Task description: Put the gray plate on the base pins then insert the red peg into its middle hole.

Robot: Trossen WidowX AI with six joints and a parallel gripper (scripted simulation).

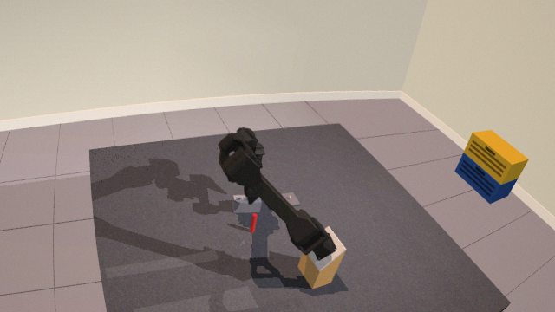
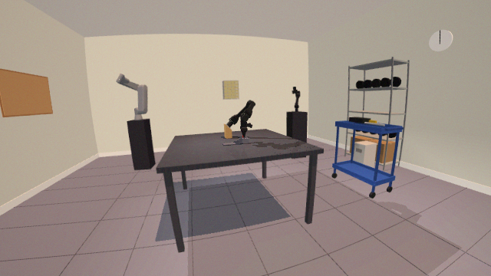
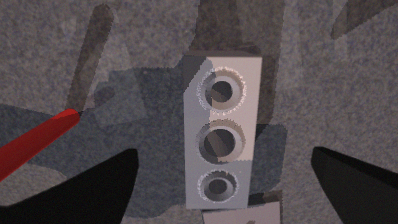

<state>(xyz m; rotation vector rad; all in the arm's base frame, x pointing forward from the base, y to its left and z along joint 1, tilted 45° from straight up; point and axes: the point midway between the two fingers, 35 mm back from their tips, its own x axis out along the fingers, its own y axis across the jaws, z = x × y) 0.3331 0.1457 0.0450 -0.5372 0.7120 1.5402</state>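
The gray plate (image 1: 247, 206) (image 3: 253, 120) is a block with three holes in a row, resting on the dark table beside the base. The base (image 1: 296, 200) (image 2: 229, 144) (image 3: 267, 215) is a thin flat slab; a pin shows on it in the top view, and only its edge shows in the wrist view. The red peg (image 1: 253, 223) (image 3: 42, 136) stands upright on the table, left of the plate in the wrist view. My gripper (image 1: 251, 200) (image 3: 225, 156) is open and empty above the plate, its fingers on either side of it in the wrist view. The arm partly hides this area in the top view.
A wooden block (image 1: 321, 275) (image 2: 228, 131) stands at the arm's foot on the dark table (image 1: 390, 243) (image 2: 199, 155). Around the table are a blue cart (image 2: 368, 126), a shelf rack and two other arms on black pedestals. Yellow and blue boxes (image 1: 494, 158) stand by the wall.
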